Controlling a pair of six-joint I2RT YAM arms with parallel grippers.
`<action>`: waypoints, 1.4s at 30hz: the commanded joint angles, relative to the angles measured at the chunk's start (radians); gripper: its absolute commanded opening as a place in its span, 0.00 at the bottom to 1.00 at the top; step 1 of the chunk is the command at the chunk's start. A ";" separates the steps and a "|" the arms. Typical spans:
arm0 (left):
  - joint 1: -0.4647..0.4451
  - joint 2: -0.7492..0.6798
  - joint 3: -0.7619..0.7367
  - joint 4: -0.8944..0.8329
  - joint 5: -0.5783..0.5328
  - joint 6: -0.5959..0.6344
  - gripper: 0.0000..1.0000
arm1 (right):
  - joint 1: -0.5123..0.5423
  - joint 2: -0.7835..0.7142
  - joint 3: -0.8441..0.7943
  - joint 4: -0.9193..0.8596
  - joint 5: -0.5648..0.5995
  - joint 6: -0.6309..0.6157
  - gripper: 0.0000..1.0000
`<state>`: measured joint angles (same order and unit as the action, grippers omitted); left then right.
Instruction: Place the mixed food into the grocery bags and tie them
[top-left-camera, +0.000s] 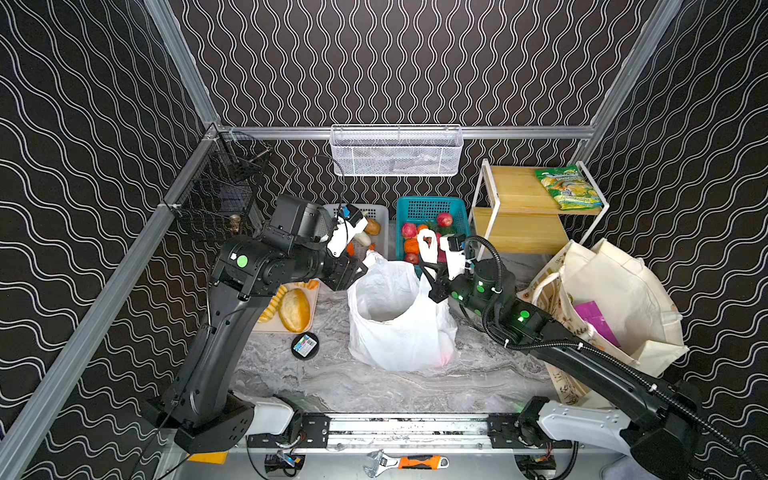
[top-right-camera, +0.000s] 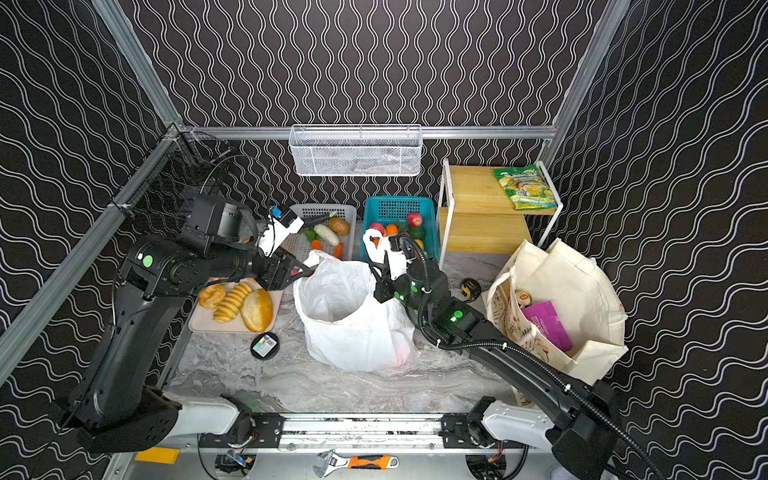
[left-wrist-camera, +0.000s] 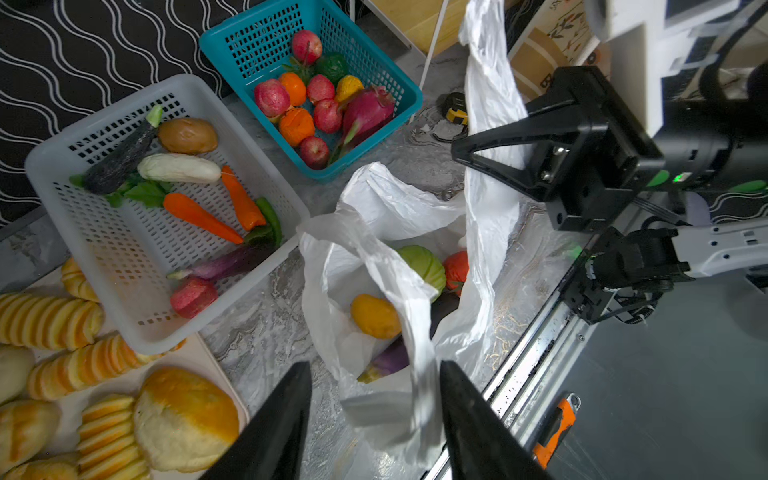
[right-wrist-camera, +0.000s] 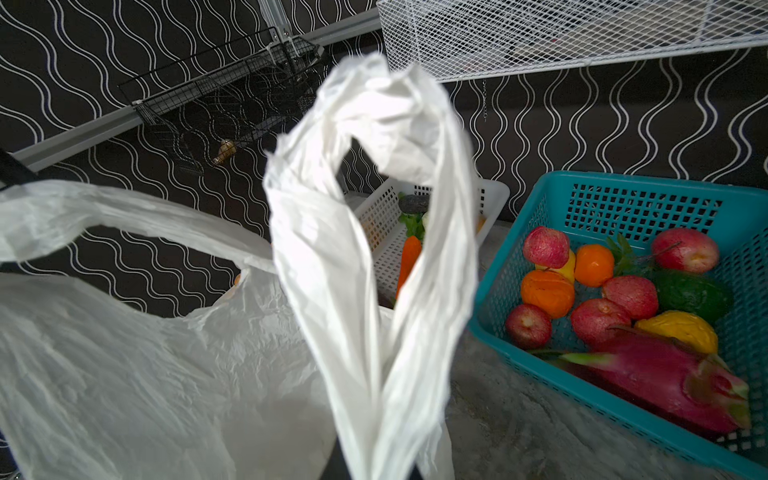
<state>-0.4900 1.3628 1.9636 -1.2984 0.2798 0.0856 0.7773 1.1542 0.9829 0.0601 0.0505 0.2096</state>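
White bag (top-left-camera: 395, 332) loops are being readied for tying.
Right claw (top-left-camera: 428, 270) is pinching its loop (right-wrist-camera: 316, 249) upright; left claw (left-wrist-camera: 374, 370) is standing spread, other loop (left-wrist-camera: 419, 374) running between its fingers.

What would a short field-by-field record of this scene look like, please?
Bag in hand: white plastic bag, mouth open, untied
Inside it: green cabbage, red tomato, purple aubergine, yellow-orange piece
Right gripper: shut on one bag handle, holding it up
Left gripper: open, jaws either side of the other handle
Canvas tote: on the right, purple packet inside
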 joint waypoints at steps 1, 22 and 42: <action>0.001 0.004 -0.003 0.038 0.087 0.024 0.61 | 0.000 0.001 0.009 -0.008 -0.004 0.008 0.00; 0.001 -0.059 -0.100 0.260 0.135 0.012 0.03 | -0.038 0.022 0.087 -0.100 -0.141 0.018 0.00; 0.000 -0.081 -0.001 0.216 0.336 0.303 0.00 | -0.072 0.103 0.470 -0.549 -0.600 -0.075 0.00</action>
<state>-0.4911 1.2739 1.9648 -1.0801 0.5331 0.3202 0.7052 1.2373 1.4212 -0.4213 -0.5034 0.1711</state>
